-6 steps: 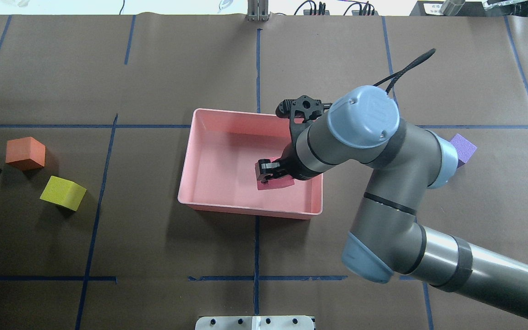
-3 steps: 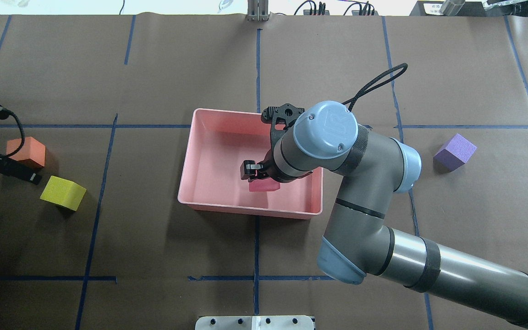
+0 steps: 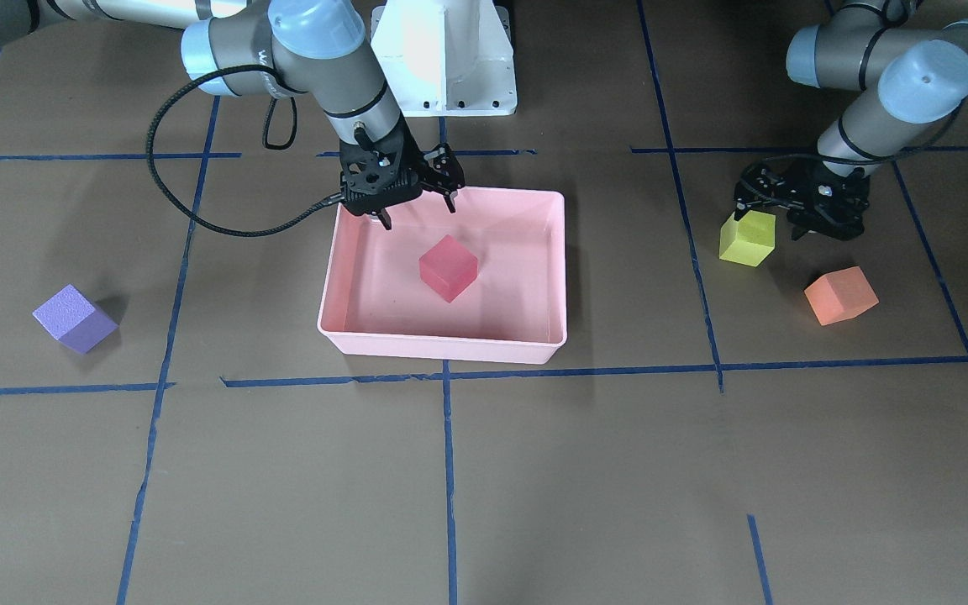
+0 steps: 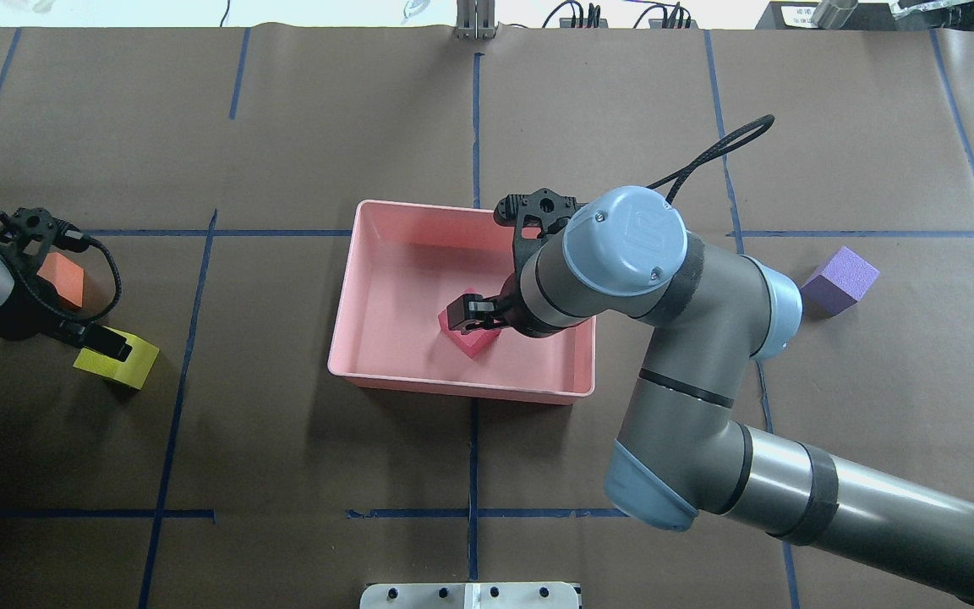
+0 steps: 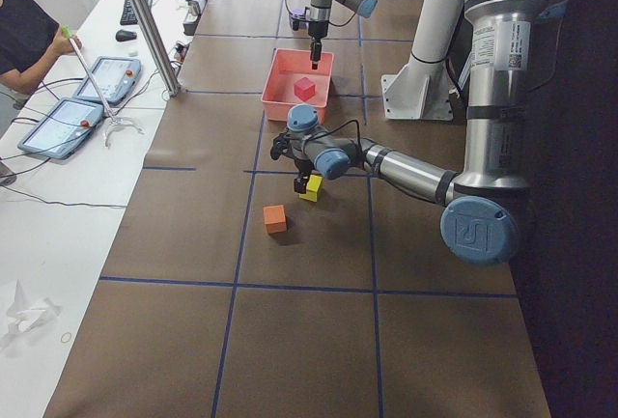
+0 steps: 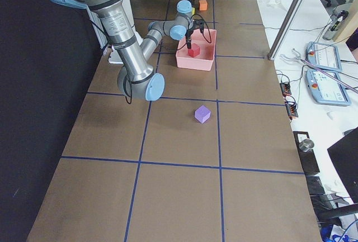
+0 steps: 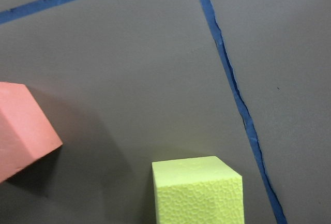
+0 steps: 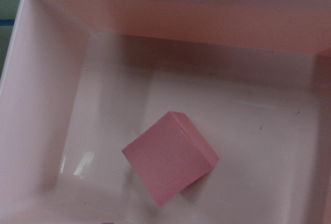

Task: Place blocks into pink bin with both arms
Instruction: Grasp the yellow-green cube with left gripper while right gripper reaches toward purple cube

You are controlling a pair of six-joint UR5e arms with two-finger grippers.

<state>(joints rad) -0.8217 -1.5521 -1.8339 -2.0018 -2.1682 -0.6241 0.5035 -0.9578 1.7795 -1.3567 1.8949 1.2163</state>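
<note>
The red-pink block [image 3: 448,267] lies free on the floor of the pink bin [image 3: 442,344], also seen in the right wrist view [image 8: 170,164]. My right gripper [image 3: 415,208] is open and empty, above the bin's robot-side part. My left gripper [image 3: 774,220] is open, low over the yellow-green block [image 3: 747,238], which fills the bottom of the left wrist view [image 7: 199,190]. The orange block [image 3: 840,295] sits just beyond it. The purple block [image 4: 839,279] lies alone on the right side of the table, beside my right arm.
The white pedestal base [image 3: 442,59] stands behind the bin. Blue tape lines cross the brown table cover. An operator [image 5: 24,37] and tablets [image 5: 68,124] are at the far side table.
My right gripper has let go of the red-pink block, which now lies in the bin. My left arm has come in from the left to over the yellow-green block.
</note>
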